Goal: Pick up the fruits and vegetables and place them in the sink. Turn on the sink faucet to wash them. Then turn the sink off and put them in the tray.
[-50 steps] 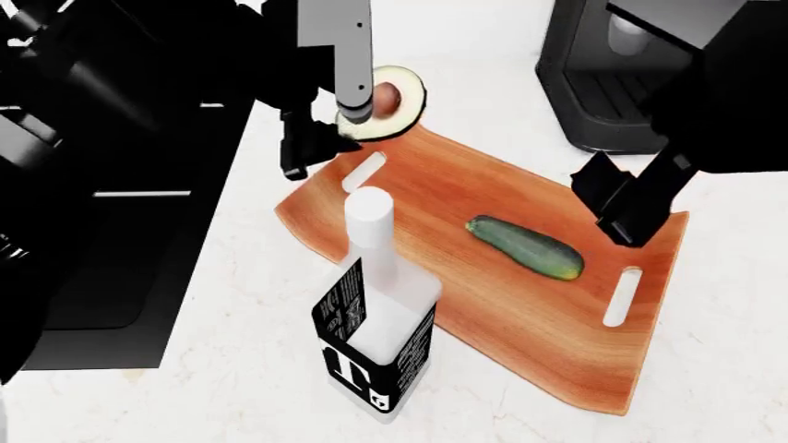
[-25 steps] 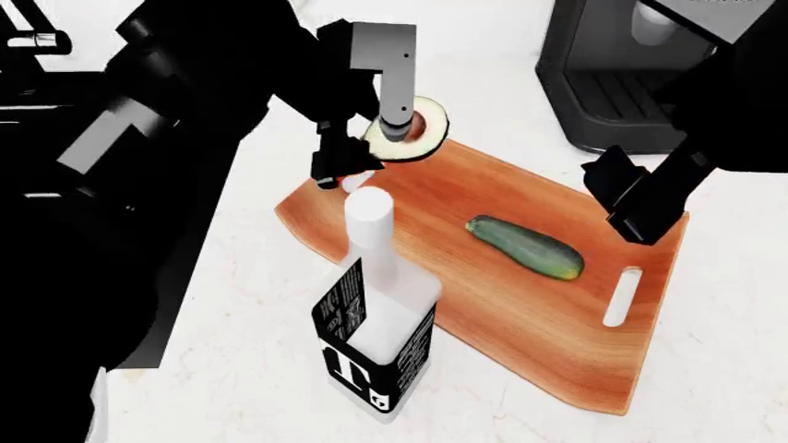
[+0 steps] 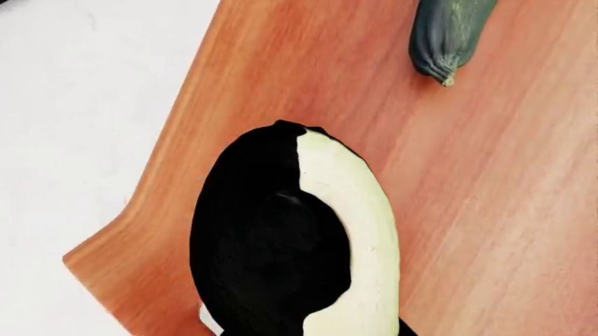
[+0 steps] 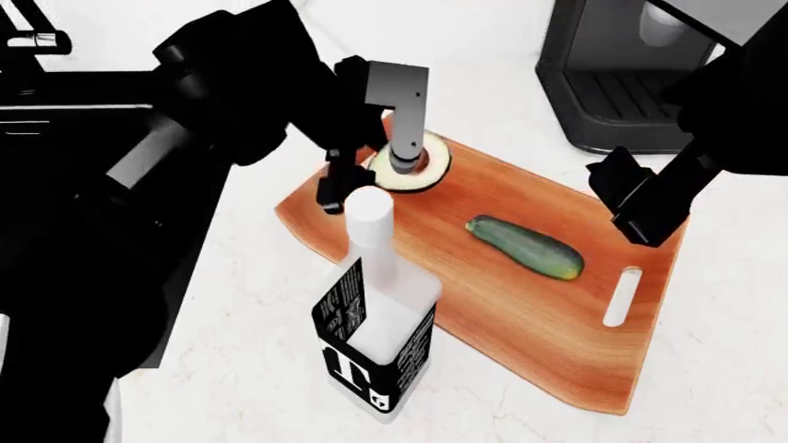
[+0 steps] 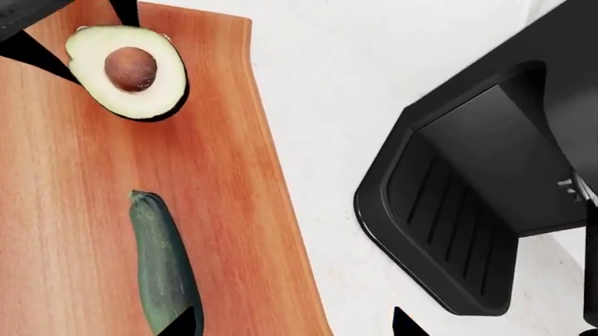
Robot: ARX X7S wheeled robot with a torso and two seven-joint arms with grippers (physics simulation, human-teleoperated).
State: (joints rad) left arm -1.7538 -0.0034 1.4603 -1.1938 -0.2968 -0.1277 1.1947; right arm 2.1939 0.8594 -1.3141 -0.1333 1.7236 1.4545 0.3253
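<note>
My left gripper is shut on the halved avocado, holding it cut face up at the far left corner of the orange-brown tray. Whether the avocado touches the wood I cannot tell. In the left wrist view its dark skin and pale rim fill the middle. The dark-green zucchini lies flat mid-tray. My right gripper hangs open over the tray's right side, its fingertips just past the zucchini's end. The black sink lies left, mostly behind my left arm. The sink faucet shows at the far left, behind the sink.
A white bottle with a black "T" label stands upright on the white counter against the tray's near left edge, close under my left gripper. A dark grey coffee machine stands behind the tray at the right, also seen in the right wrist view.
My left gripper has carried the avocado from beyond the tray's far corner to over the tray and lower. The right gripper and the zucchini have hardly moved.
</note>
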